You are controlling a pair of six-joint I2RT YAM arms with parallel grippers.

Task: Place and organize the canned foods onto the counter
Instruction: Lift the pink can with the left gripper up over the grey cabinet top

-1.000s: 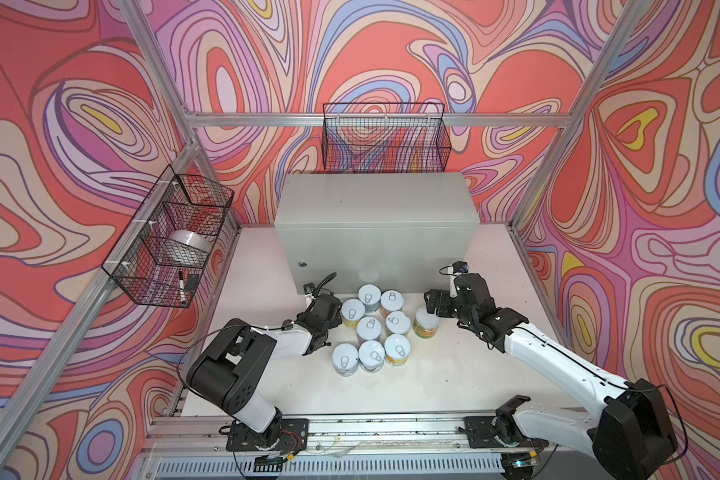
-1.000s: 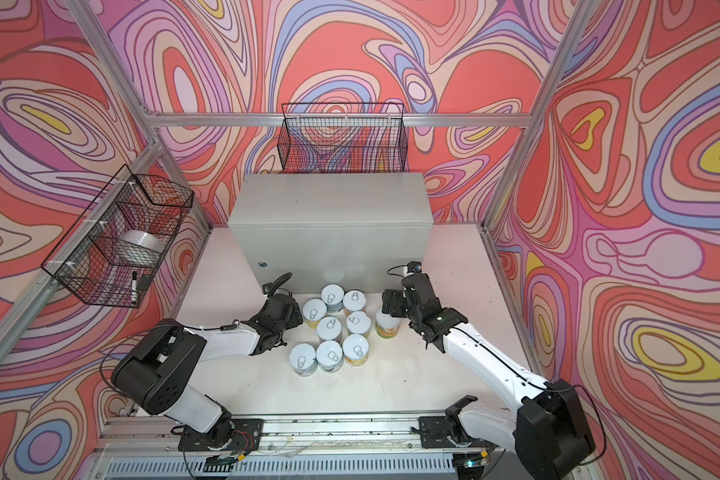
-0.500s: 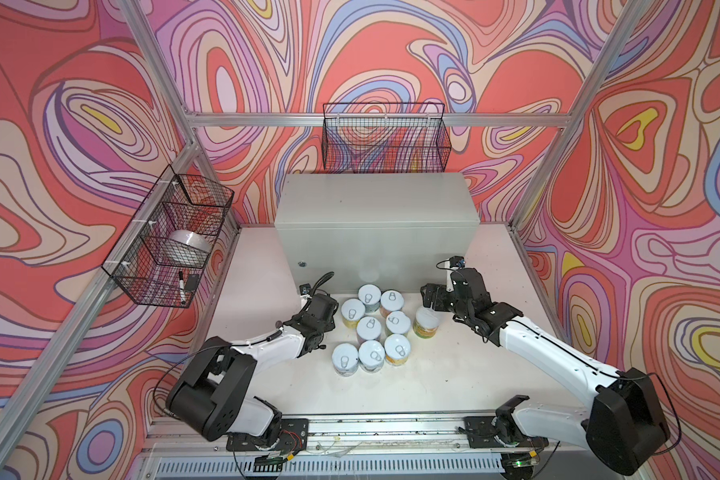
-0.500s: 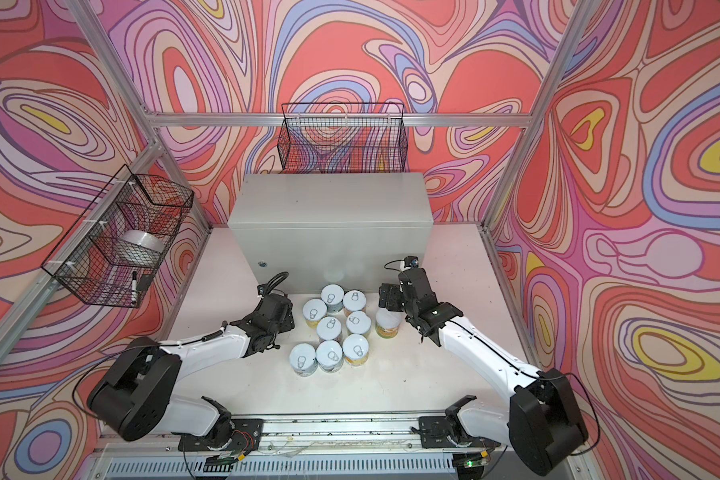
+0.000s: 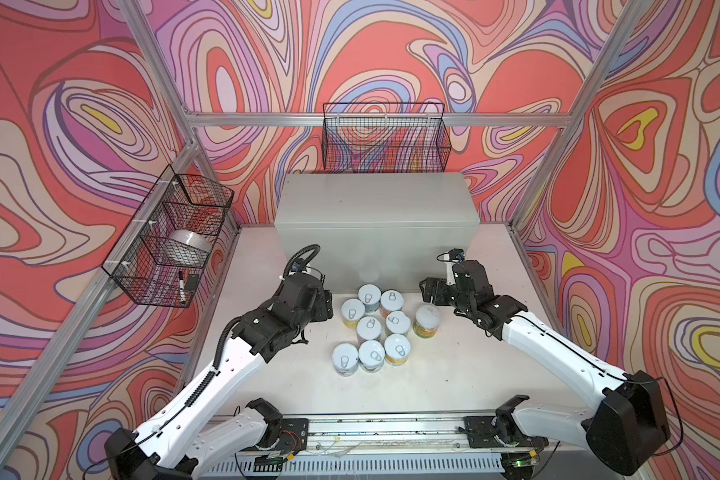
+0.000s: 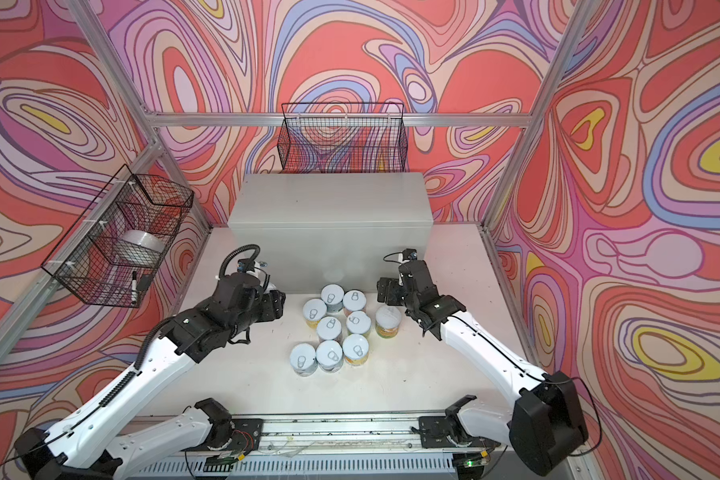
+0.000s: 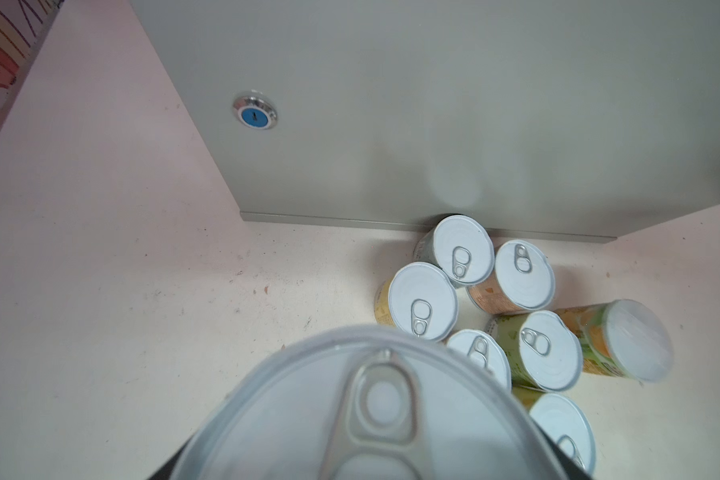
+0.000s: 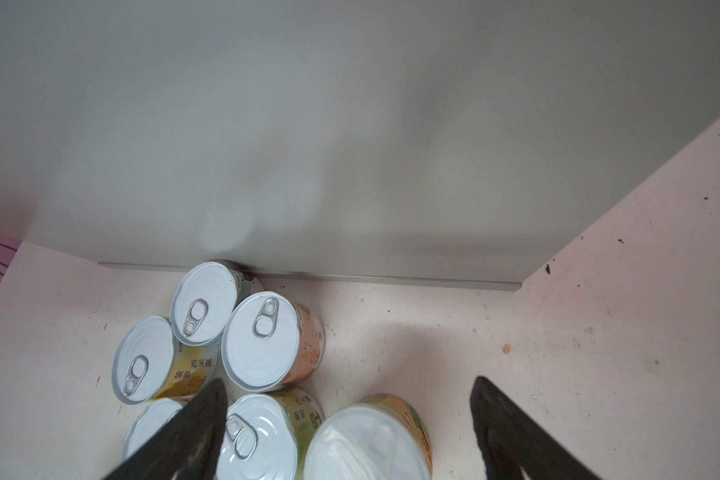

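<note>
Black wire basket [image 5: 136,266] holds silver tape roll [image 5: 186,246] and marker [image 5: 181,286].

**Stock count: ten cans, one cabinet, two baskets**

Cans [image 5: 368,328]: ten in all.
- Nine stand on the white bench [image 5: 454,374]: eight pull-tab cans [image 5: 371,355] and one plain-cap can [image 5: 427,319].
- The tenth can [image 7: 371,415], also pull-tab, sits clamped between the jaws of the left gripper [image 5: 325,307]. It shows only in the left wrist view.

Grey cabinet [image 5: 375,208]: one, with one round lock [image 7: 254,113].

Black wire baskets: two, a side basket [image 5: 163,249] and a rear basket [image 5: 385,137].

In the side basket: one tape roll [image 5: 188,245] and one marker [image 5: 181,286].

Robot arms [image 5: 233,365]: two.
</note>
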